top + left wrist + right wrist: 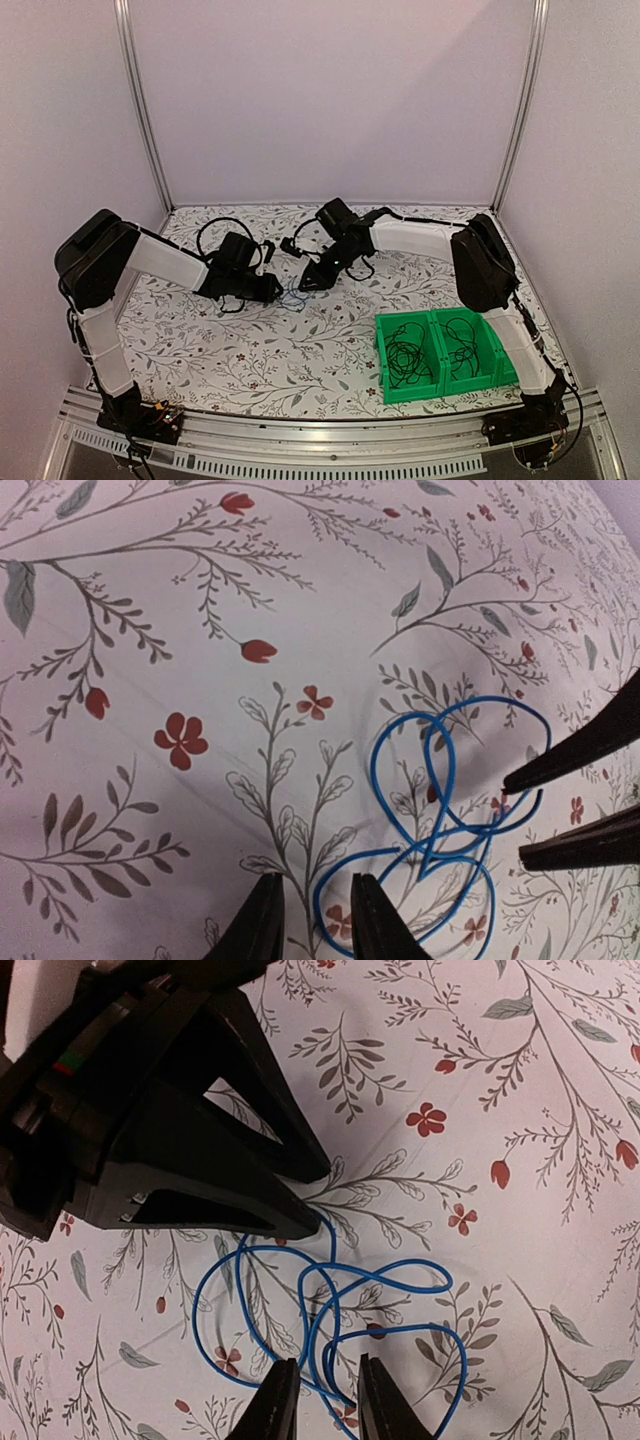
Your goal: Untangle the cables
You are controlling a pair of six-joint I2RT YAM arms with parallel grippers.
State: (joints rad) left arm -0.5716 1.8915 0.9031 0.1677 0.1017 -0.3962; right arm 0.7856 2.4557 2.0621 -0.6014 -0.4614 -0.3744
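A thin bright blue cable (295, 297) lies in tangled loops on the flowered tabletop, between my two grippers. In the left wrist view one loop of the blue cable (374, 772) runs through the gap of my left gripper (315, 882), which is open and not pinching it. In the right wrist view, strands of the blue cable (195, 1312) pass between the fingers of my open right gripper (325, 1362), untouched. The two grippers (275, 290) (305, 283) face each other, close together. Black cables (405, 362) lie coiled in green bins.
Two green bins (412, 392) stand side by side at the near right, each with a black coil inside. A thick black hose (205, 238) loops off the left arm. Metal posts and white walls close the table's back and sides.
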